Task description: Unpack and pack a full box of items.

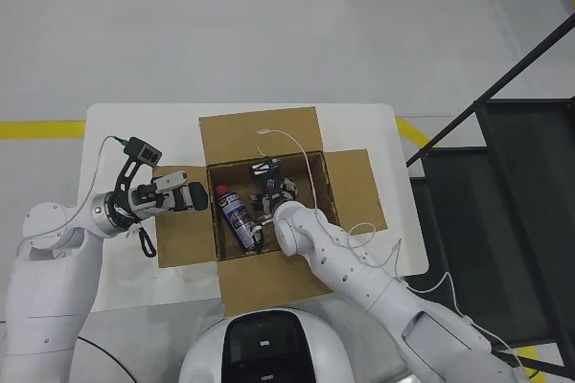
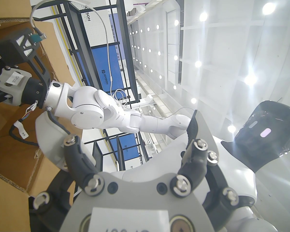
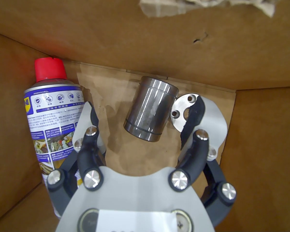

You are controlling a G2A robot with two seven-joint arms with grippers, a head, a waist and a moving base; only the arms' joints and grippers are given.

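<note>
An open cardboard box (image 1: 347, 182) stands mid-table with its flaps spread. Inside lies a spray can (image 1: 233, 216) with a red cap and blue label; it is also in the right wrist view (image 3: 53, 112), along one box wall. Beside it on the box floor are a shiny metal cylinder (image 3: 150, 109) and a separate round flange. My right gripper (image 3: 143, 115) is down in the box, open, with its fingers on either side of the cylinder and one fingertip in front of the flange. My left gripper (image 1: 194, 196) is over the left flap, open and empty, facing sideways (image 2: 122, 131).
The box sits on a white table (image 1: 125, 134) with bare surface at the left and far side. A dark metal frame (image 1: 517, 163) stands to the right of the table. A white cable (image 1: 297, 158) runs over the box's far rim.
</note>
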